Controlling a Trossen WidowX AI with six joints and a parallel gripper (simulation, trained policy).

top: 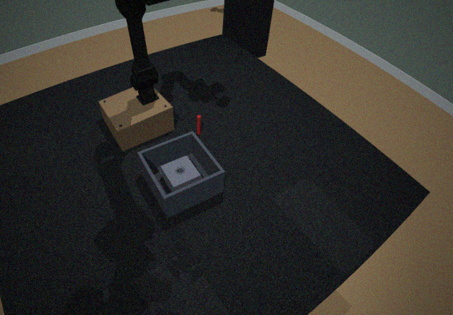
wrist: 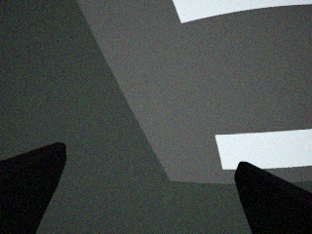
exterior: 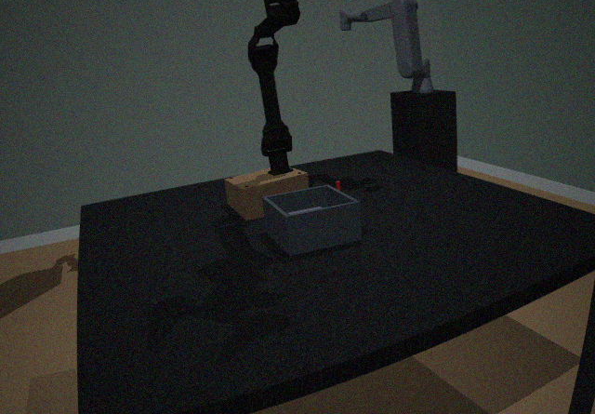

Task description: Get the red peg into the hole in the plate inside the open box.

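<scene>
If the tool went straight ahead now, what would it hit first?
Probably the grey ceiling or green wall; depth is unclear. Nothing nearer shows between the open tool's fingertips.

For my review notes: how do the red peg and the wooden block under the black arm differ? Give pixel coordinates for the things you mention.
The red peg (top: 198, 124) (exterior: 337, 186) is slim and round; the wooden block (top: 146, 134) (exterior: 244, 200) is broad and boxy. The peg is red, the block tan. The peg bears nothing; the block carries the arm. Both stand outside the box (top: 195, 196) (exterior: 322, 232).

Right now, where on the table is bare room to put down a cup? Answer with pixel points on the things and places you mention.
In the top view, a broad patch lies right of the gray box (top: 195, 196) (exterior: 326, 229), towards the table's right corner. Another lies between the box and the near edge. It is crowded where the wooden block (top: 146, 134) (exterior: 237, 201), box and red peg (top: 198, 124) (exterior: 337, 186) stand close.
</scene>
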